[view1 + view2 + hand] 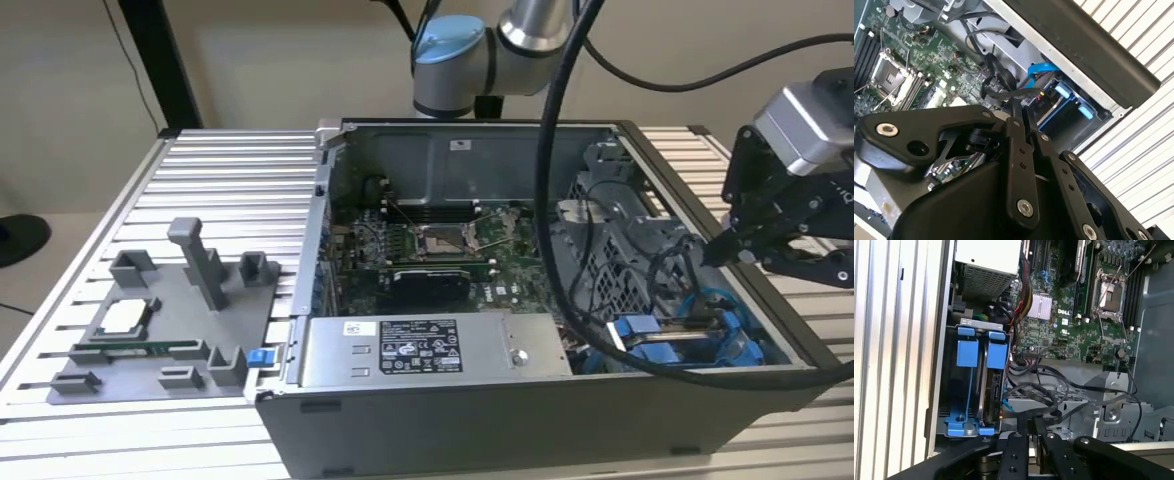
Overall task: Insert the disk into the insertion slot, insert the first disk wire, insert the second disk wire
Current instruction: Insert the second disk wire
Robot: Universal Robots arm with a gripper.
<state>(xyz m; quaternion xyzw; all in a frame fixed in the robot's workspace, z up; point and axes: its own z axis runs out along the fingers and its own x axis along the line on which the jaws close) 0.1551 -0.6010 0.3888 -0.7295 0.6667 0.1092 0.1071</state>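
Observation:
The disk (663, 336), in its blue carrier, sits inside the insertion slot (731, 322) at the case corner nearest the exterior view's right. In the first wrist view the disk (992, 386) stands on edge in the insertion slot (949, 390), with blue tabs at its end. My gripper (727, 250) hangs just above the case's right wall, over the bay. Its fingers (1015, 450) are drawn together on a flat black disk wire (1053, 415). That disk wire (1004, 92) loops from the gripper (1021, 114) toward the disk (1070, 98).
The open case holds the motherboard (427, 245) and a grey labelled power-supply box (400, 350) at the front. A grey fixture tray (160, 320) lies on the slatted table at the exterior view's left. The arm's thick black cable (550, 200) drapes across the case. Loose black cables (1074, 385) cross the perforated cage.

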